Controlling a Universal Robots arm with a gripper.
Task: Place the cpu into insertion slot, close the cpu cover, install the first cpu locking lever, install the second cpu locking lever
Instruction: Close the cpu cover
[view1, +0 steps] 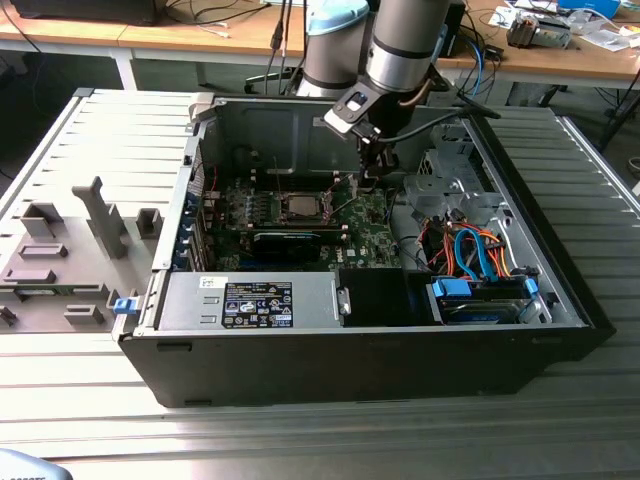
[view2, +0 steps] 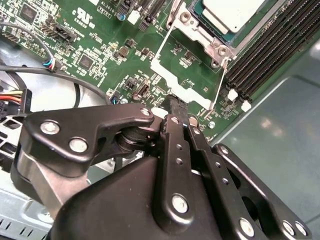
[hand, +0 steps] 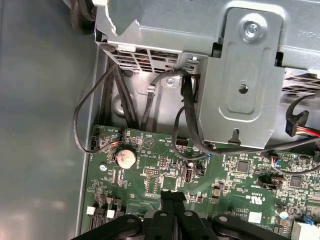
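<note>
Where the green board (view1: 370, 245) lies in the open case (view1: 350, 360), the dull silver cpu (view1: 300, 207) sits in its slot (view1: 283, 212), centre frame, with the closed gripper (view1: 370, 178) just to the exterior view's right. Slatted grey bench (view1: 300, 440); wooden desks (view1: 200, 35) behind.

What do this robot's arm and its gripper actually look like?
The arm is made of thick silver-grey tubes with a pale blue joint cap. The gripper is matte black, built from flat, rounded linkage bars joined by shiny silver pins.

Black sticker (view1: 258, 305) with white print on silver box (view1: 312, 293), 6 o'clock of board (view1: 372, 238). Small white sticker (view1: 208, 282) beside it. Neither legible; board silkscreen partly readable.
</note>
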